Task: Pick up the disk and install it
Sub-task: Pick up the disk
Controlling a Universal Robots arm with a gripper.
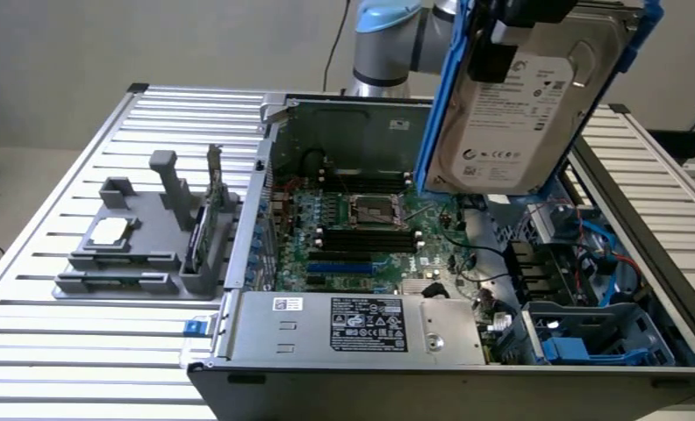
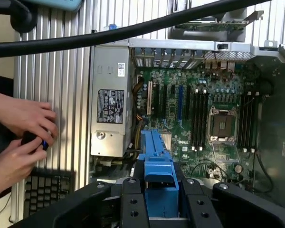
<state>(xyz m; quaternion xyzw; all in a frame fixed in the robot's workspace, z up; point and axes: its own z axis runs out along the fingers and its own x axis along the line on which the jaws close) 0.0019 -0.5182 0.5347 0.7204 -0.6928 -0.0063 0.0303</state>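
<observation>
Silver disk, blue-framed, white-labelled

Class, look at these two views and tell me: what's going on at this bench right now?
The arm's end effector is closed on the disk, holding it roughly upright in the air above the open computer case, not yet installed. The motherboard lies exposed below. Beside the case, a person's hands hold a small dark object.

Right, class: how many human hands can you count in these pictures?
2. Both are over the slatted table beside the power supply: one hand nearer its label, the other hand nearer the keyboard, together holding a small dark object. Others may be hidden.
</observation>
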